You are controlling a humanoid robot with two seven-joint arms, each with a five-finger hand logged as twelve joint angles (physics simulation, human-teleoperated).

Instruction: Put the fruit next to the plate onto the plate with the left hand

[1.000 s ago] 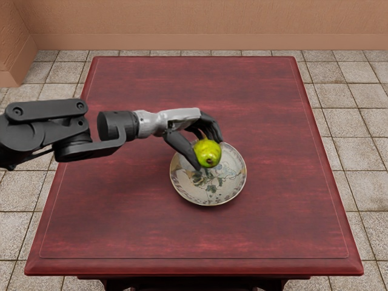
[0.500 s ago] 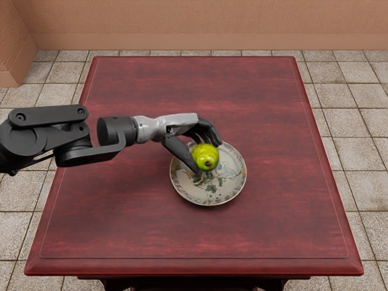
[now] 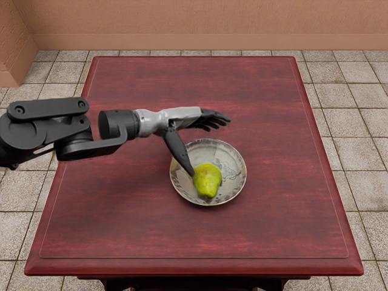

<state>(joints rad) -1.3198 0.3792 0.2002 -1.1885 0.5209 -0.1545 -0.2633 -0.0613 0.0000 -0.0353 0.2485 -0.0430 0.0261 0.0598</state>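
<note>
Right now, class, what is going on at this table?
The robot's left hand is open over the far-left rim of the plate, fingers spread, holding nothing. The green pear lies on the plate, on the red table. The thumb points down close beside the pear; contact is unclear. The right arm is out of view.

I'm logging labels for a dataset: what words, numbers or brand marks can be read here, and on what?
None can be read.
The plate bears only a painted pattern, no letters.
The pear, the left robot hand and the table carry no marks.
</note>
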